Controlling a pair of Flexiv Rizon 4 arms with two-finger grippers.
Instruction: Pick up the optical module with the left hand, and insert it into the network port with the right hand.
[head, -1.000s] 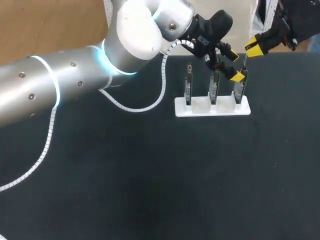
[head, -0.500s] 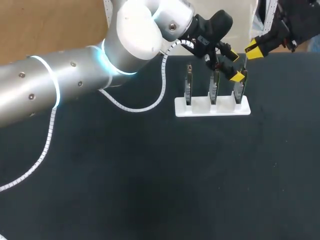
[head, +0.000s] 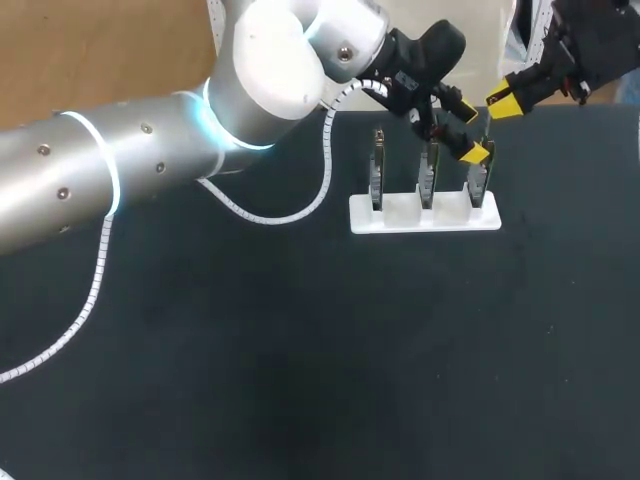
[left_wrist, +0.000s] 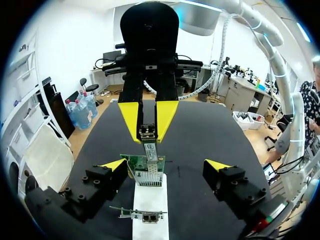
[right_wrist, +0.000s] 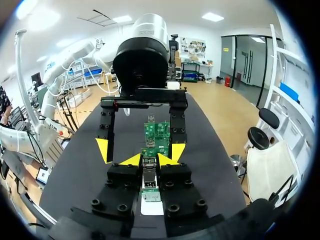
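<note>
The slim silver optical module (left_wrist: 149, 149) hangs upright, pinched in the right gripper (left_wrist: 148, 138). Its lower end meets the grey metal network port (left_wrist: 148, 176) atop an upright green circuit board (left_wrist: 131, 161).

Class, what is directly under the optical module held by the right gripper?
A green network card stands upright in the white stand, right under the optical module in the right gripper. Whether the module's tip sits inside the card's socket is hidden.

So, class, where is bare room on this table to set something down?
Bare table on the robot's side of the white holder and to its right. Crowded: over its three cards, by the left gripper and right gripper.
</note>
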